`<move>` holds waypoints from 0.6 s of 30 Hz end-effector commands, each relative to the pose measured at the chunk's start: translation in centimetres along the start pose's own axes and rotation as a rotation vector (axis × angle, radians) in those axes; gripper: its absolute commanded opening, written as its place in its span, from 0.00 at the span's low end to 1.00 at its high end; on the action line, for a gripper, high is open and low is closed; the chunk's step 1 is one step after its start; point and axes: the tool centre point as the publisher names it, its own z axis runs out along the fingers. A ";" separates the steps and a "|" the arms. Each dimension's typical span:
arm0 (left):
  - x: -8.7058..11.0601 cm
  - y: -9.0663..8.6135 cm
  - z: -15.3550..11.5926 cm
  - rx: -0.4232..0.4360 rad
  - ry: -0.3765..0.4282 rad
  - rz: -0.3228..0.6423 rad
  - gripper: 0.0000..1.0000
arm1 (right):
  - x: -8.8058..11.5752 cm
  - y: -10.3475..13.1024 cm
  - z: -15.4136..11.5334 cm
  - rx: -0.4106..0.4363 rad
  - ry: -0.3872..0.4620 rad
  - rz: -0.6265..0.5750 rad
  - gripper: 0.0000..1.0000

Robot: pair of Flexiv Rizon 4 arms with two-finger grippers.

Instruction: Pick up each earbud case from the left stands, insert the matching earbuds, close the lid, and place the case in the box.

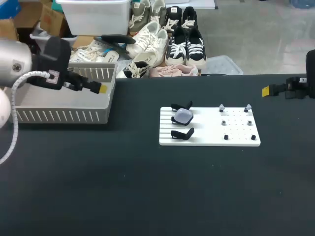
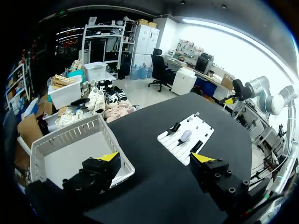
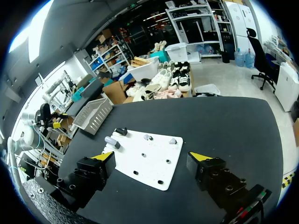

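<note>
Yeah, left tool (image 2: 155,157) and right tool (image 3: 150,155) both gape wide, glossy rounded grey earbud case (image 1: 183,116) sitting on the middle hooked black stand (image 1: 173,119) of the ribbed white plastic board (image 1: 206,136).

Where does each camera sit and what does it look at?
Head view: above and behind the robot, looking down on the table; left arm and right arm show.
Left wrist view: on the left arm, beside the basket, facing the white board past its open left claw.
Right wrist view: on the right arm, facing the board past its open right claw.
All three show board and basket.
</note>
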 end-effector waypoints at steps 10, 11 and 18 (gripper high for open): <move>-4.3 -3.9 6.7 0.217 -0.018 0.414 1.00 | -0.1 -0.1 0.0 -0.001 0.002 0.000 1.00; -4.3 -4.2 7.1 0.229 -0.014 0.448 1.00 | -0.1 -0.1 0.0 -0.001 0.002 0.000 1.00; -3.8 -4.6 9.8 0.337 -0.008 0.532 1.00 | -0.1 -0.1 0.0 -0.001 0.002 0.000 1.00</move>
